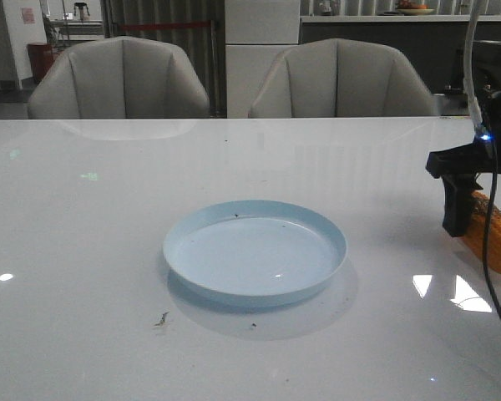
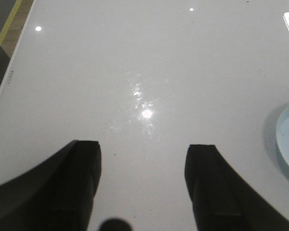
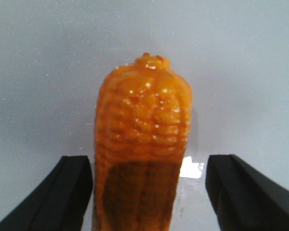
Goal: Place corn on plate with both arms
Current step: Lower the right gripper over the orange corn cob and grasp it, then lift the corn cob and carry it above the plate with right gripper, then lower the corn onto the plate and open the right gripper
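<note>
Nearest the robot, the pale blue plate (image 1: 255,251) sits empty on the white table (image 1: 83,251). At the table's right edge the orange corn (image 1: 494,234) lies flat, well apart from the plate. The right gripper (image 3: 149,192) hangs over it, fingers spread wide on either side of the cob. The left gripper (image 2: 142,185) is also spread apart, above bare tabletop beside the plate's rim. Two grey chairs (image 1: 121,79) stand beyond.
</note>
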